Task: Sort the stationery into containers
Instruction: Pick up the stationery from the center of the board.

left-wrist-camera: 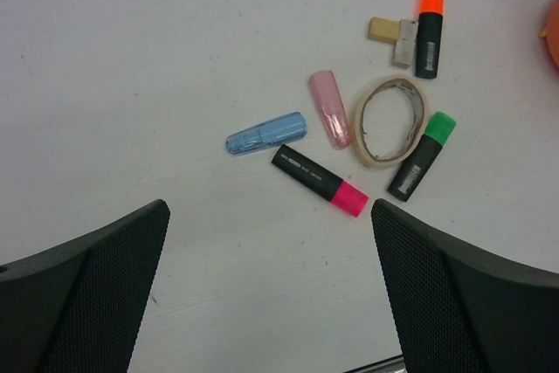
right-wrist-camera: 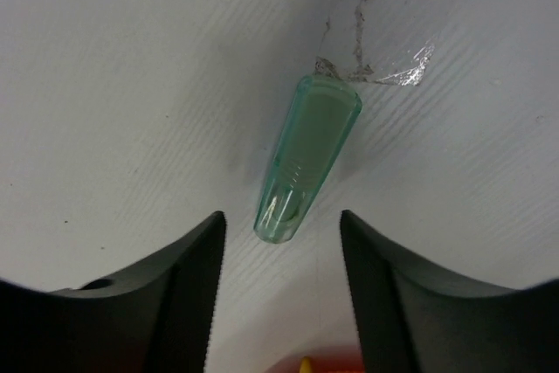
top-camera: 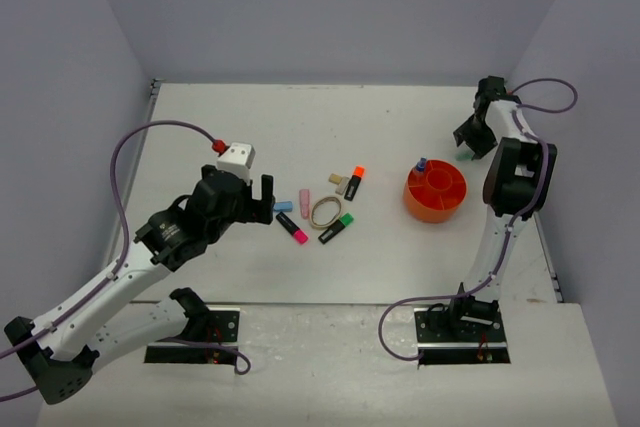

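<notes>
the left gripper (top-camera: 265, 200) hangs over the table (top-camera: 250, 127) left of centre, jaws wide and holding nothing; in its wrist view the gripper (left-wrist-camera: 269, 209) frames a loose cluster of stationery just to its right.

in that cluster the pastel blue highlighter (left-wrist-camera: 266, 133) lies furthest left, and the pastel pink highlighter (left-wrist-camera: 329, 108) is just right of it. the pink-end highlighter (left-wrist-camera: 319, 181) lies nearest, slanting below both. the roll of masking tape lies flat just right of the pastel pink one. the green-end highlighter (left-wrist-camera: 422, 156) lies against the roll's right side. further away, the orange-end highlighter (left-wrist-camera: 428, 32) points its cap to the far side. the tan block (left-wrist-camera: 383, 28) sits at its left, with a paler piece (left-wrist-camera: 404, 43) between them.

the orange pot (top-camera: 425, 205) stands well right of the cluster, and the pen (top-camera: 421, 163) is upright in its far left part.

the right gripper (top-camera: 470, 137) is down at the far right of the table, beyond the pot. in its wrist view the gripper (right-wrist-camera: 279, 216) straddles the near end of the pastel green highlighter (right-wrist-camera: 306, 159), which lies flat on the table. the jaws are narrowed to about half, and a sliver of table shows on each side, so they do not grip it. a scrap of clear tape (right-wrist-camera: 384, 67) is stuck to the table at the highlighter's far end.
</notes>
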You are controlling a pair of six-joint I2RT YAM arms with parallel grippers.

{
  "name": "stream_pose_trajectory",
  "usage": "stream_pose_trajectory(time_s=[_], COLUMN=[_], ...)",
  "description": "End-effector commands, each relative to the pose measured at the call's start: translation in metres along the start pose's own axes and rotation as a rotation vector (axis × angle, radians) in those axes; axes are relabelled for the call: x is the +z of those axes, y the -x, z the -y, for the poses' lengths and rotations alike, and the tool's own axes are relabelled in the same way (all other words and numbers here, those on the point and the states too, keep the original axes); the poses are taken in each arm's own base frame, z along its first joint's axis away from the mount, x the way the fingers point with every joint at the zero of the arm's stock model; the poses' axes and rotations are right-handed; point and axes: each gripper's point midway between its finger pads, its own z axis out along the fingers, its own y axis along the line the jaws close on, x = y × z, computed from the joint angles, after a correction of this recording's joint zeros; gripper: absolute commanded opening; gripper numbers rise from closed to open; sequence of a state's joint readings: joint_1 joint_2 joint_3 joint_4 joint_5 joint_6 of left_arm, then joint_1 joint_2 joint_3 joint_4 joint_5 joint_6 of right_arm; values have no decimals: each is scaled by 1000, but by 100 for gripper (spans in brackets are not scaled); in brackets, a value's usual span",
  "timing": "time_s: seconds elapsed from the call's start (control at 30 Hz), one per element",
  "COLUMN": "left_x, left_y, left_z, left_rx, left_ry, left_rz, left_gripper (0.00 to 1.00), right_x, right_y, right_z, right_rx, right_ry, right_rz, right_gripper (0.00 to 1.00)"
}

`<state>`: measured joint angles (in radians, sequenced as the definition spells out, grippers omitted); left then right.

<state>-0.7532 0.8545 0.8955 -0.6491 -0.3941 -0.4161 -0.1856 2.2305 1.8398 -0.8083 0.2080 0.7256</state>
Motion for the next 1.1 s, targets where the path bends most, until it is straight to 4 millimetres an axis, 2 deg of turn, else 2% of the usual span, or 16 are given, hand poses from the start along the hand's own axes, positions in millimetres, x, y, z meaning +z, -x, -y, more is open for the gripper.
stream_pose_trajectory(time_s=[0.0, 0.17, 0.5, 0.8, 0.87, 0.93, 1.07], left_x=[-4, -8, -15, -23, -25, -27, -35], left_y=[9, 10, 13, 20, 23, 26, 38], left_z=[2, 2, -2, -4, -3, -3, -3], left_rx=[25, 22, 13, 8, 5, 5, 8], left_ry=[-26, -35, -36, -43, -44, -46, -55], left_rz=[40, 52, 76, 102, 110, 117, 149], left_gripper=[100, 100, 100, 100, 100, 100, 100], right_x=[-10, -7, -1, -1, -6, -3, -6], right_y=[17, 22, 28, 27, 28, 25, 25], right_z=[0, -3, -8, -6, -3, 3, 6], right_rx=[29, 15, -1, 14, 5, -8, -21], right_ry=[-2, 32, 81, 84, 68, 35, 46], right_rz=[-3, -33, -120, -190, -204, -214, -211], right_gripper=[66, 66, 73, 85, 84, 83, 75])
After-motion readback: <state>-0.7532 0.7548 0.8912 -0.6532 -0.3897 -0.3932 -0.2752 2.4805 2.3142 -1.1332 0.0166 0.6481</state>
